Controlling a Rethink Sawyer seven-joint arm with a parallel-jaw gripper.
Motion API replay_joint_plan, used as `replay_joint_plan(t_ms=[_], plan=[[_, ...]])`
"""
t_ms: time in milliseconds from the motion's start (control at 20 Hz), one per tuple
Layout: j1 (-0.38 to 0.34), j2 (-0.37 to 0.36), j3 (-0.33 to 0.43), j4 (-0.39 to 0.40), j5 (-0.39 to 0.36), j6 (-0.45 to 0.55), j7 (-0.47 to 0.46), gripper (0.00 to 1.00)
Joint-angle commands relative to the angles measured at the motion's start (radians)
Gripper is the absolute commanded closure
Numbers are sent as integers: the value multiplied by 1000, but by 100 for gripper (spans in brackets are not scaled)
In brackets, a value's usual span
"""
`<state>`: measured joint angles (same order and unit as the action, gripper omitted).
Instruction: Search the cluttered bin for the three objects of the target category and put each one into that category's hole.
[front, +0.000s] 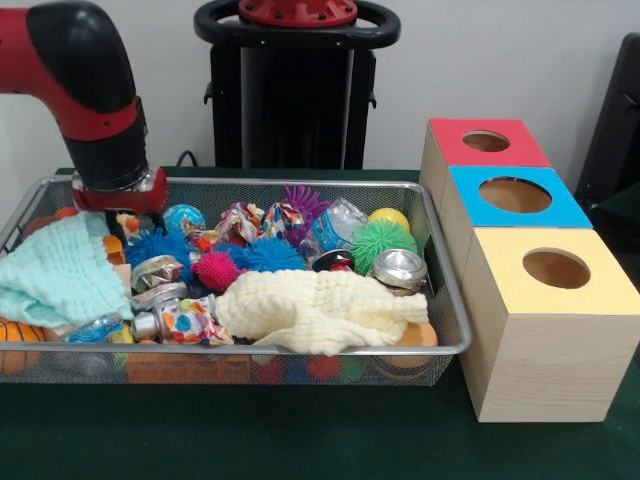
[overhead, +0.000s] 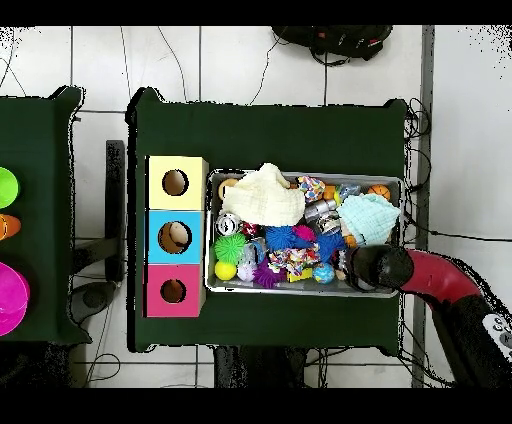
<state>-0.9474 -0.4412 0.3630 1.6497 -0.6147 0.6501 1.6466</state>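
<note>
The bin (front: 300, 183) is a shallow silver wire-mesh basket on the green table, also seen in the overhead view (overhead: 300, 292). It is full of clutter: a pale yellow cloth (front: 320, 310), a mint cloth (front: 55, 270), spiky balls in blue (front: 262, 254), pink (front: 216, 270), green (front: 381, 240) and purple (front: 304, 203), crushed cans (front: 400, 270), a yellow ball (front: 389, 217) and bright wrappers (front: 190, 322). My gripper (front: 128, 215) is lowered into the bin's far left corner in the front view, just above the clutter beside the mint cloth. In the overhead view (overhead: 354, 266) it sits at the bin's lower right.
Three wooden boxes stand in a row to the right of the bin, each with a round hole: red top (front: 487, 142), blue top (front: 515, 195), yellow top (front: 555, 268). An orange basketball (front: 18, 335) lies in the bin's near left corner. The black pedestal (front: 295, 95) is behind.
</note>
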Motion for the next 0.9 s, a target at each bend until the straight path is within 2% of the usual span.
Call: replay_joint_plan(t_ms=[50,350,900], plan=[[-28,48,96,4,-88,-75,-194,0],[-67,62,112,16,-104,-67,-231,0],[-78,41,171,-63,-57,128,-327,0]])
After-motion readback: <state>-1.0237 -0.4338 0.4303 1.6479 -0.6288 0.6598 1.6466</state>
